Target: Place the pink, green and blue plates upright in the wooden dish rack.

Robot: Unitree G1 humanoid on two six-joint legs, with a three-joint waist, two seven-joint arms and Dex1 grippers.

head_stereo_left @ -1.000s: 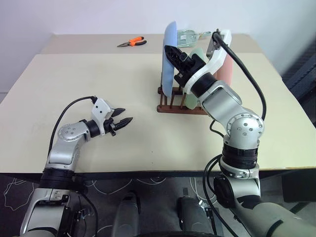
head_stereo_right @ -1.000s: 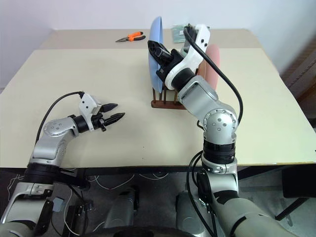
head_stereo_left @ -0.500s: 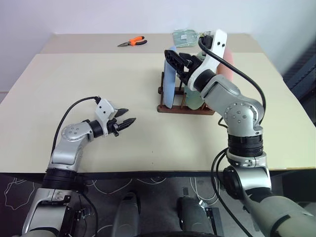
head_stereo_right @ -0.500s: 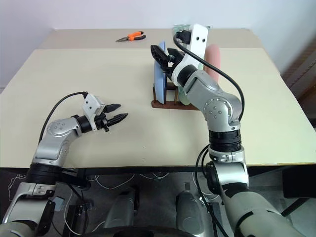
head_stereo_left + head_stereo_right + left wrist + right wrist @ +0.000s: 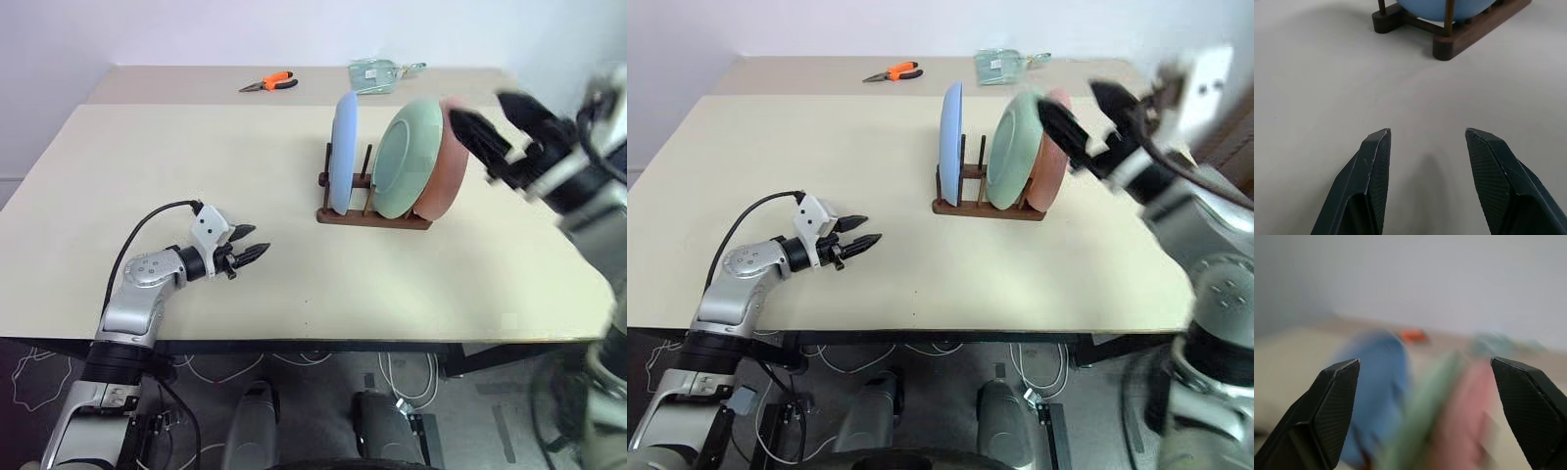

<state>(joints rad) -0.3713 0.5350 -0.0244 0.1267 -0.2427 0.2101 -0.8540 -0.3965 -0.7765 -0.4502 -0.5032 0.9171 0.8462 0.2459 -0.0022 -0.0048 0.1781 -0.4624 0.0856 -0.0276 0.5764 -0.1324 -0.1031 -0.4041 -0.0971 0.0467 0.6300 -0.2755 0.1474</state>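
1. Swinging clear of the wooden dish rack (image 5: 374, 204), the right gripper (image 5: 502, 125) is now hanging to the rack's right, fingers spread wide and empty.
2. Blue plate (image 5: 343, 152), green plate (image 5: 408, 157) and pink plate (image 5: 449, 174) are all standing upright in the rack.
3. Left gripper (image 5: 252, 255) is idling well left of the rack, fingers apart, holding nothing.
4. Task is looking complete; nothing is left to load.

Matt plates (image 5: 408, 157) – blue, green, pink – in dark wooden rack (image 5: 377, 216) on smooth matt table (image 5: 196, 166)
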